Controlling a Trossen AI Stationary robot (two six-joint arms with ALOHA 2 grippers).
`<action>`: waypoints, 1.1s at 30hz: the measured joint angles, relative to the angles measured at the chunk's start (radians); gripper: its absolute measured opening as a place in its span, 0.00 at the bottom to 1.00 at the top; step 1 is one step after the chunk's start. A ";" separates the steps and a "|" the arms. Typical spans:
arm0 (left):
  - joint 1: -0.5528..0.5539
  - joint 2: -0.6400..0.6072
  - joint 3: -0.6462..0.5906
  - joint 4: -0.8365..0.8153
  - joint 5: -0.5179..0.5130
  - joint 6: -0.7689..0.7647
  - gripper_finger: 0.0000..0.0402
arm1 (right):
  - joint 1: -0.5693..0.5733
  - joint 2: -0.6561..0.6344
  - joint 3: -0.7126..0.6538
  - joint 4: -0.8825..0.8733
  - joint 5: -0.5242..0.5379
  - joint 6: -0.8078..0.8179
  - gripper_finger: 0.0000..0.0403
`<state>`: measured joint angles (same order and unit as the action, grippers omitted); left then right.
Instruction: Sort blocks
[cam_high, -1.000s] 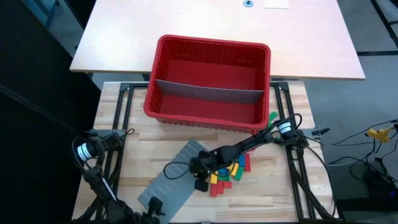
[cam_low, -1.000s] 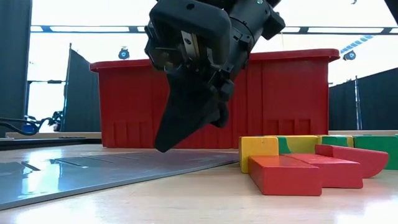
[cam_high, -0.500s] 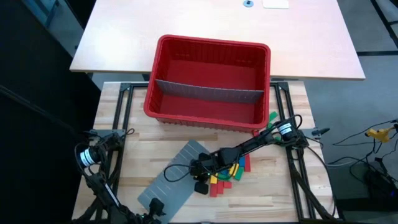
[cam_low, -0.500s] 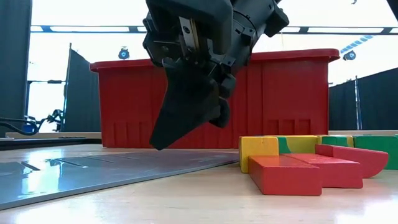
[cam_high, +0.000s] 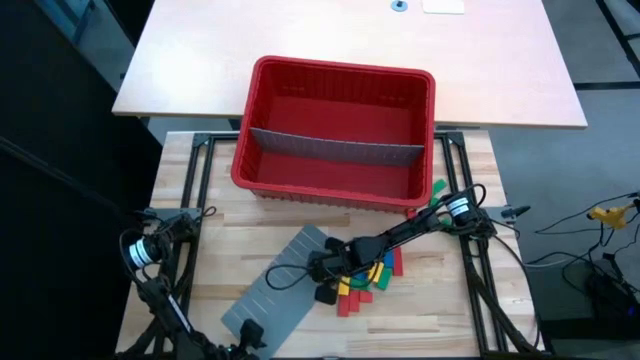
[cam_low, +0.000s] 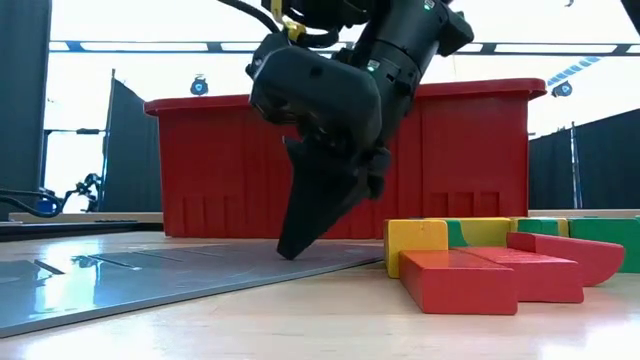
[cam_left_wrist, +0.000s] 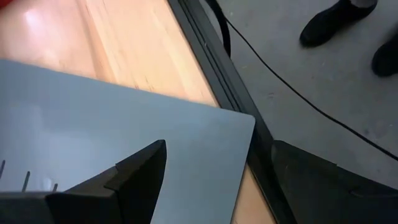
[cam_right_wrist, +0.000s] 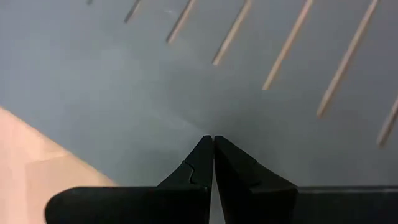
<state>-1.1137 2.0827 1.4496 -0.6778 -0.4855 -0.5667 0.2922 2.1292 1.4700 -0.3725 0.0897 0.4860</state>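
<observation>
A small heap of red, yellow, green and blue blocks (cam_high: 366, 280) (cam_low: 470, 262) lies flat on the wooden table, just right of a flat grey slotted panel (cam_high: 275, 295). My right gripper (cam_high: 324, 290) (cam_low: 292, 250) is shut. It slants down onto the panel's right part, just left of the blocks, holding nothing. In the right wrist view its closed tips (cam_right_wrist: 213, 140) stand over the grey panel (cam_right_wrist: 249, 62). My left gripper (cam_high: 250, 332) waits at the panel's near corner. My right gripper touches the grey panel's top face near its right edge (cam_low: 320, 255) with its shut fingertips (cam_low: 300, 235). The fingers come from above, slanting down. The panel lies flat on the table. No block is between the fingers.
The big red bin (cam_high: 345, 68) stands at the far side of the table, with a grey divider panel (cam_high: 335, 150) across its inside. One green block (cam_high: 438, 187) lies by the bin's right near corner. Dark frame rails run along both table sides.
My right gripper, shut throughout, has gone down and toward the table's right edge, nearer the blocks. It has tipped steeper, and its tips have come onto the grey panel. The blocks and the panel have stayed where they were.
</observation>
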 joint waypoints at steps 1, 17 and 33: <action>0.000 0.000 0.004 -0.001 0.000 0.000 0.69 | -0.001 0.000 0.000 -0.001 0.006 0.000 0.00; 0.001 0.000 -0.004 -0.046 -0.003 -0.022 0.69 | 0.025 0.059 0.005 0.088 -0.096 -0.029 0.00; -0.047 -0.002 0.025 -0.051 0.132 -0.048 0.69 | 0.045 0.076 0.003 0.156 -0.141 0.027 0.00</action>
<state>-1.1607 2.0811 1.4750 -0.7290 -0.3532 -0.6142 0.3374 2.2047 1.4727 -0.2169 -0.0509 0.5133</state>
